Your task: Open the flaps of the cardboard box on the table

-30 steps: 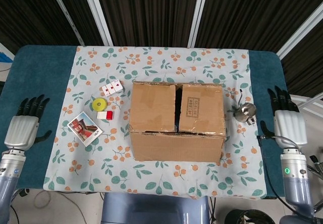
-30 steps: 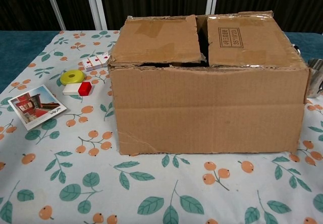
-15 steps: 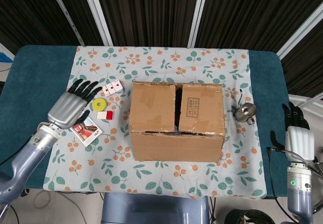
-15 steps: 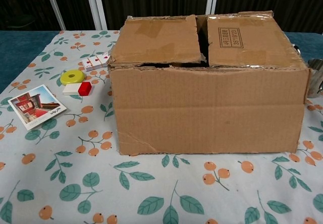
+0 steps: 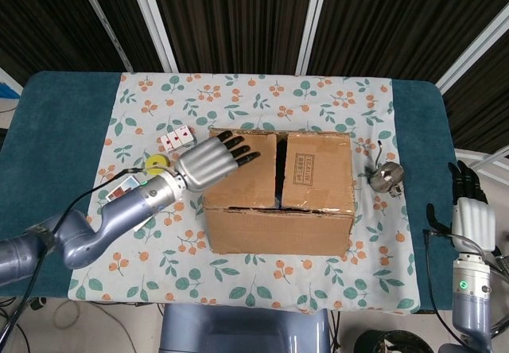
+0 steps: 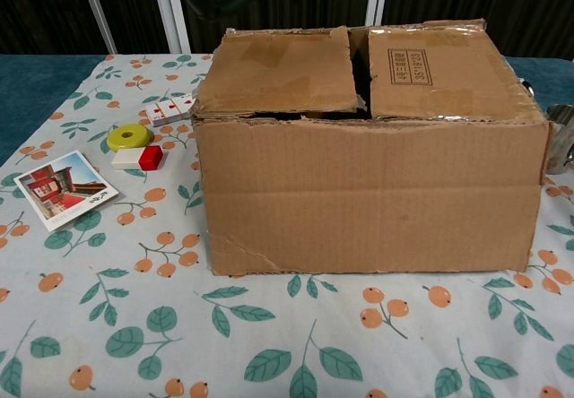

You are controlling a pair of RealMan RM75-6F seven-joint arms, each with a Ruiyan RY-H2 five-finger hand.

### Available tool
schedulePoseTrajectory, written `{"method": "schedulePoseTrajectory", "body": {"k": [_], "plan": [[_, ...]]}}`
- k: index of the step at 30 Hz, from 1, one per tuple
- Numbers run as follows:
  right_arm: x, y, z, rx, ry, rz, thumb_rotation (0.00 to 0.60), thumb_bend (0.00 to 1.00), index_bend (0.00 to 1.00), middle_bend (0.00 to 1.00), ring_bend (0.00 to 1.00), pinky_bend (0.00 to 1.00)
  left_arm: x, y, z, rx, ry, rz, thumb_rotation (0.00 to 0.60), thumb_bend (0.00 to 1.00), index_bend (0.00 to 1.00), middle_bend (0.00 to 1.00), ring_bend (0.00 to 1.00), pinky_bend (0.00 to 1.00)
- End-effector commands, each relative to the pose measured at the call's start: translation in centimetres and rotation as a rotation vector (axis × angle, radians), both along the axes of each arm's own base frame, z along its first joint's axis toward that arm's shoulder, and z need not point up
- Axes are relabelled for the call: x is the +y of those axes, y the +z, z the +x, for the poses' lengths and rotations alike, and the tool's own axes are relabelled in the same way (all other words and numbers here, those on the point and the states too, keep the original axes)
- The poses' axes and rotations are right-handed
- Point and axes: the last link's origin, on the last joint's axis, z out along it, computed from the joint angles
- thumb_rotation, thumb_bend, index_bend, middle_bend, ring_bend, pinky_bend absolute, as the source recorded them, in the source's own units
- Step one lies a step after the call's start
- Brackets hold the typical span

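A brown cardboard box (image 5: 278,194) (image 6: 368,147) stands mid-table with its two top flaps folded down and a dark slit between them. My left hand (image 5: 208,160) hovers over the box's left flap (image 5: 242,166), fingers extended and apart, holding nothing; whether it touches the flap I cannot tell. A dark blurred shape at the top of the chest view above the box may be this hand. My right hand (image 5: 471,214) hangs off the table's right edge, fingers straight, empty.
Left of the box lie a yellow ring (image 5: 156,162), a red-and-white block (image 6: 139,157), a white tile with red marks (image 5: 176,137) and a picture card (image 6: 63,187). A small metal cup (image 5: 387,177) stands right of the box.
My left arm has swung from the table's left edge across the small objects to above the box's left flap. My right hand dropped lower off the right edge.
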Motion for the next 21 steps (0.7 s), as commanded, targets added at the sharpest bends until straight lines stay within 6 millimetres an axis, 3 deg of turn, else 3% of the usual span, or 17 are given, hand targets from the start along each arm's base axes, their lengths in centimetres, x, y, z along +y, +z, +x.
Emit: {"method": "schedulePoseTrajectory", "body": {"k": [1, 8, 21], "plan": [[0.0, 0.0, -0.1, -0.01, -0.001, -0.001, 0.6, 0.47, 0.0, 0.0, 0.0, 0.23, 0.7, -2.5, 3.1, 0.062, -0.056, -0.052, 0.6, 0.73, 0.12, 0.21, 0.13, 0.22], [-0.1, -0.1, -0.3, -0.033, -0.012, 0.0, 0.6, 0.47, 0.0, 0.0, 0.0, 0.23, 0.7, -6.7, 6.1, 0.116, -0.123, -0.105, 0.6, 0.73, 0.16, 0.26, 0.18, 0.24], [-0.1, 0.0, -0.3, -0.048, -0.016, -0.006, 0.6, 0.47, 0.0, 0.0, 0.0, 0.23, 1.1, -8.7, 6.4, 0.15, -0.128, -0.123, 0.6, 0.78, 0.21, 0.34, 0.24, 0.29]]}}
